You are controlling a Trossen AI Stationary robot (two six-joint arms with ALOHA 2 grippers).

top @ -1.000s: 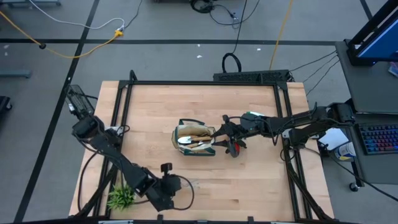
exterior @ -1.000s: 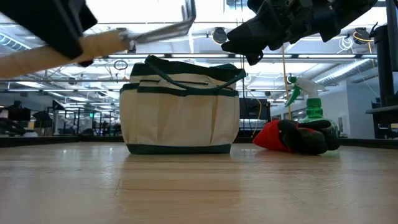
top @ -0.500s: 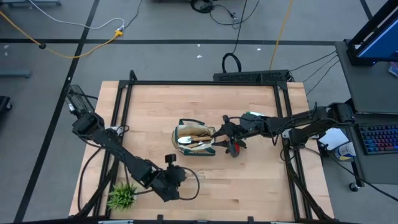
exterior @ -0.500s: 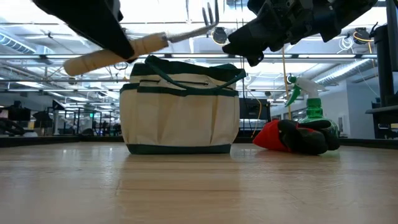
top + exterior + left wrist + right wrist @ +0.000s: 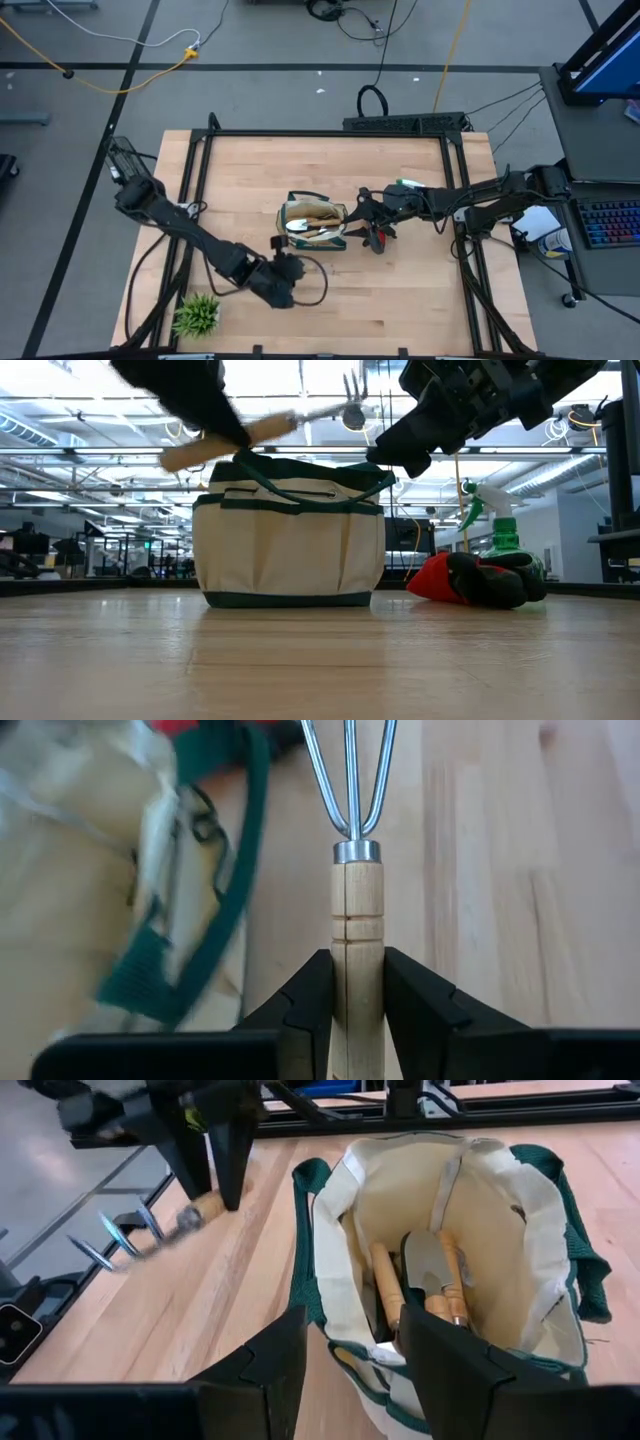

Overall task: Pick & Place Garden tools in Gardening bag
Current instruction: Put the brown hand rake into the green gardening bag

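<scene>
The cream gardening bag (image 5: 315,226) with green trim stands upright at the table's middle, with wooden-handled tools (image 5: 430,1275) inside it. My left gripper (image 5: 283,263) is just near-left of the bag, shut on a wooden-handled hand rake (image 5: 262,430) whose metal tines (image 5: 350,388) point right, past the bag's near side. My right gripper (image 5: 350,1342) stands open over the bag's right rim (image 5: 345,1350). Red-and-black gloves (image 5: 478,580) and a green spray bottle (image 5: 500,532) lie to the right of the bag. My left gripper pinches the rake's wooden handle (image 5: 358,982) between its two fingers (image 5: 312,990), about midway along. The fingers slant down from above and lie across the handle. The rake is lifted clear, tilted with its tines higher than its free end (image 5: 175,458). My right gripper is by the bag's green handle (image 5: 385,480); whether it touches it, I cannot tell.
A small potted green plant (image 5: 195,315) sits at the near left corner. A black frame (image 5: 320,133) runs along the table's far and side edges. Bare wood lies in front of the bag (image 5: 300,660).
My left gripper has carried the rake toward the bag, going right and toward the far edge and rising a little. The rake has turned with it. My right gripper has tipped slightly downward in place.
</scene>
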